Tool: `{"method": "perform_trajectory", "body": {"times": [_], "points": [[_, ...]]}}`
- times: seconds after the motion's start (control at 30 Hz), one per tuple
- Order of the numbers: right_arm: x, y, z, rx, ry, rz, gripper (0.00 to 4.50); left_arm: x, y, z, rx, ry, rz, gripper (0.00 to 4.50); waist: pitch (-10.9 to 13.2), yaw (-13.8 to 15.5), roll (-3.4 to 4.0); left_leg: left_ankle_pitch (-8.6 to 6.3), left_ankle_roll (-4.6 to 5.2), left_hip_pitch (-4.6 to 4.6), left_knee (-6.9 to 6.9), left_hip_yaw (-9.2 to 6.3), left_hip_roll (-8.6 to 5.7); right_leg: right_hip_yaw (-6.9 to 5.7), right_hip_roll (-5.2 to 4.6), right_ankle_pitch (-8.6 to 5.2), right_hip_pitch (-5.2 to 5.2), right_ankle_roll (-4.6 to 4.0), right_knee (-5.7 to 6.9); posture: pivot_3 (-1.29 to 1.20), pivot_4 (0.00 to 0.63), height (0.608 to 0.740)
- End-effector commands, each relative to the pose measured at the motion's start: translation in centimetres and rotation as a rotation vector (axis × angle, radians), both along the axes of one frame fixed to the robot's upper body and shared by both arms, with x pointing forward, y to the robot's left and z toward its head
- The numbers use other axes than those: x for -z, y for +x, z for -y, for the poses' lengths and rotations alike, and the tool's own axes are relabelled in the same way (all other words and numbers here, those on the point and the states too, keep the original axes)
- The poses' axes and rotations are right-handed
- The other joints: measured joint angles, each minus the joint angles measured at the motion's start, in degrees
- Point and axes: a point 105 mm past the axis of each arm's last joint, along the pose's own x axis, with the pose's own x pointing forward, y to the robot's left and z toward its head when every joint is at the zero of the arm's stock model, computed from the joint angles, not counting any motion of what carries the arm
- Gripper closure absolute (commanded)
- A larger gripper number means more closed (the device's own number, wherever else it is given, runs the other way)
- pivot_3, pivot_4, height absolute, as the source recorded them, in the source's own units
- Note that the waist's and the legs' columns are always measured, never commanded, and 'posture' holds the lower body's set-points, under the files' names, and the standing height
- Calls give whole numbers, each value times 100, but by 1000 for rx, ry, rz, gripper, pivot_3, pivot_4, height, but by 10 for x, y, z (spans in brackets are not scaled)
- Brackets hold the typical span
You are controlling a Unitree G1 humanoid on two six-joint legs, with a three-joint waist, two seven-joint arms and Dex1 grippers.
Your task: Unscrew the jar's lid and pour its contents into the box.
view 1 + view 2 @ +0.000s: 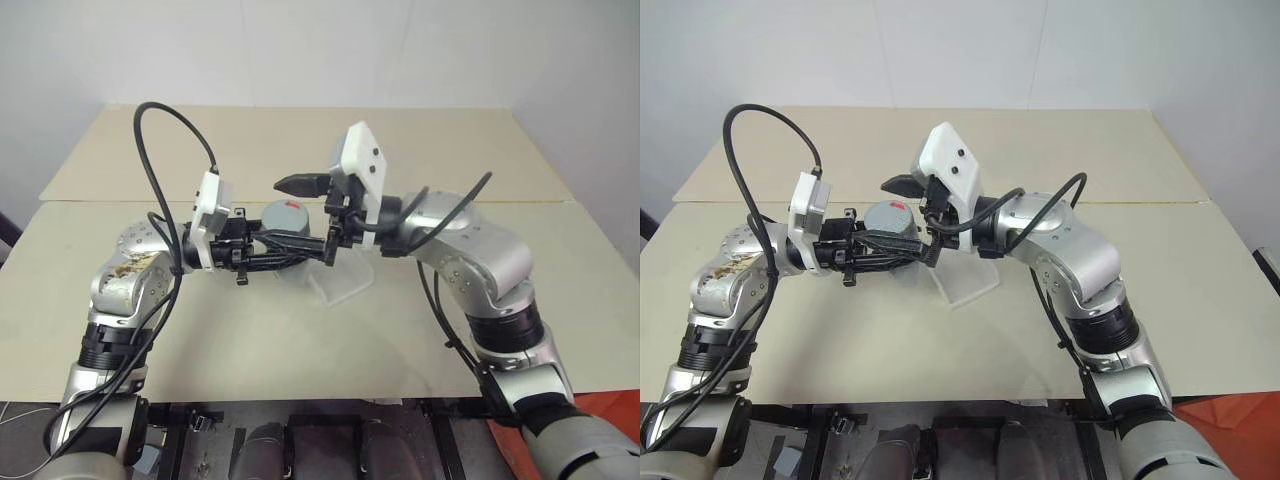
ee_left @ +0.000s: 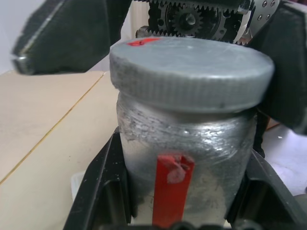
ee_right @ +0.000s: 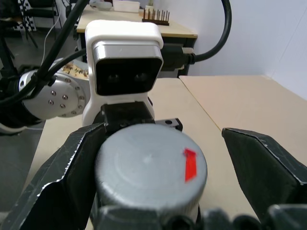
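My left gripper (image 1: 300, 250) is shut on the silver-grey jar (image 2: 187, 143), holding it upright a little above the table; a red stripe runs down the jar's side. The grey lid (image 3: 151, 170), with a red mark on top, sits on the jar. My right gripper (image 1: 315, 215) is open and reaches in from the right at lid height, one finger (image 3: 62, 187) close against the lid's rim, the other finger (image 3: 268, 172) well clear of it. The clear box (image 1: 340, 280) lies on the table just below and to the right of the jar. The contents are hidden inside the jar.
The beige table (image 1: 250, 340) is made of two panels with a seam (image 1: 120, 202) running across behind the arms. A white wall stands behind the table's far edge. The near table edge lies below the arms.
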Motion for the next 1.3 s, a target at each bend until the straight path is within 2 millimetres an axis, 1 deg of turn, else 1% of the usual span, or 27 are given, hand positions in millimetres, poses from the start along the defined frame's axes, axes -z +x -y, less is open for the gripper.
{"method": "perform_trajectory", "body": {"times": [0.03, 0.4, 0.67, 1.13, 1.3], "points": [[-14, 7, 21, 75, 35, 40, 90, -12, -5, -1, 22, -4, 59, 2575, 0, 1, 0, 0, 0, 0, 0, 0, 0, 0, 0, 0, 0, 0, 0, 0, 150, 740], [-14, 8, 39, 98, 35, 37, 90, -13, -5, -1, 29, -1, 58, 2575, 0, 0, 0, 0, 0, 0, 0, 0, 0, 0, 0, 0, 0, 0, -1, 0, 150, 740], [-12, 4, 45, 92, 30, 38, 90, -12, -7, -3, 27, 3, 58, 2575, 0, 6, 0, 0, 1, 0, 0, 0, 1, 0, -1, 0, 1, 0, -2, 0, 150, 740], [-12, 9, 57, 125, 19, 27, 90, -11, -7, -2, 30, 3, 58, 2575, 0, 6, 0, 0, 1, 0, 0, 0, 0, 1, -1, 0, 1, 0, -2, 0, 150, 740], [-7, -2, 65, 63, -36, 28, 90, -10, -6, -3, 24, 2, 59, 2575, 0, 10, -1, -1, 2, -1, 0, 0, 0, 0, -1, 0, 1, 0, -4, 0, 150, 740]]}}
